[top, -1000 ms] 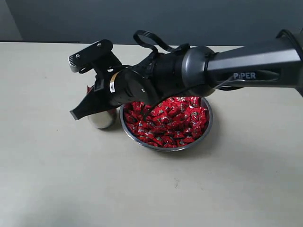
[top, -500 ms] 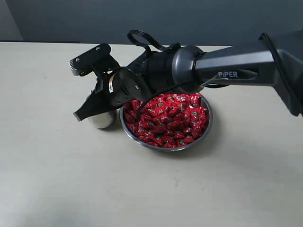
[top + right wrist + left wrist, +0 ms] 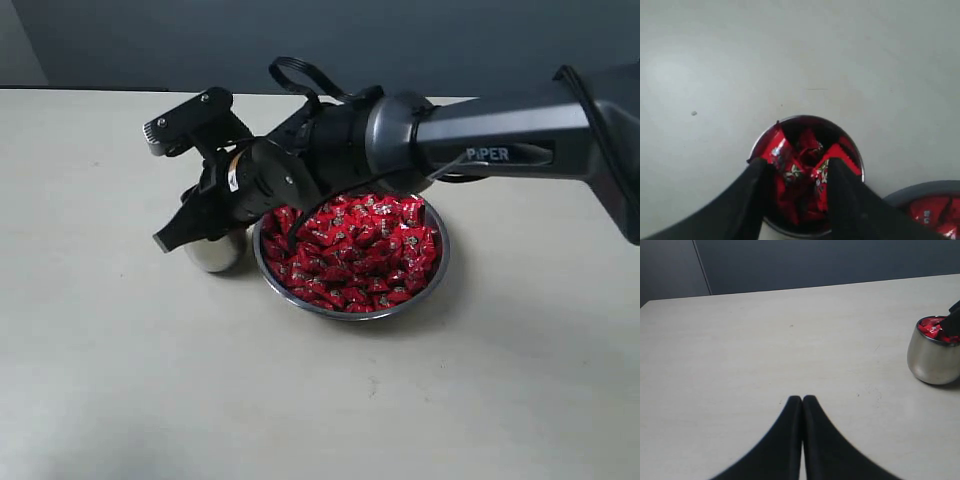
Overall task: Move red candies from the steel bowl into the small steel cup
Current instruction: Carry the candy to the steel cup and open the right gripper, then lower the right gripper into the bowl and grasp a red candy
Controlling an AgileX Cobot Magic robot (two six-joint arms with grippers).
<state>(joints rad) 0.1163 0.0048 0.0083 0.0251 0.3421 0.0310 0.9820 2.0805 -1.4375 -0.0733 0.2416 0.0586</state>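
Note:
The steel bowl (image 3: 350, 310) sits mid-table, heaped with red candies (image 3: 360, 250). Just left of it stands the small steel cup (image 3: 215, 255), with red candies (image 3: 807, 145) inside. My right gripper (image 3: 170, 235) reaches across the bowl and hangs right over the cup's mouth. In the right wrist view its fingers stand apart, and the gripper (image 3: 800, 167) is open with the cup's candies lying between them. The left wrist view shows the cup (image 3: 932, 360) far off to one side. My left gripper (image 3: 802, 399) is shut and empty above bare table.
The right arm (image 3: 480, 140) spans the table's back right, passing above the bowl. Pale tabletop (image 3: 300, 400) stretches in front and to the left. A dark wall (image 3: 400, 40) runs behind the table's far edge.
The right gripper has shifted only slightly over the cup, dipping and then lifting a touch. Bowl and cup have stayed put.

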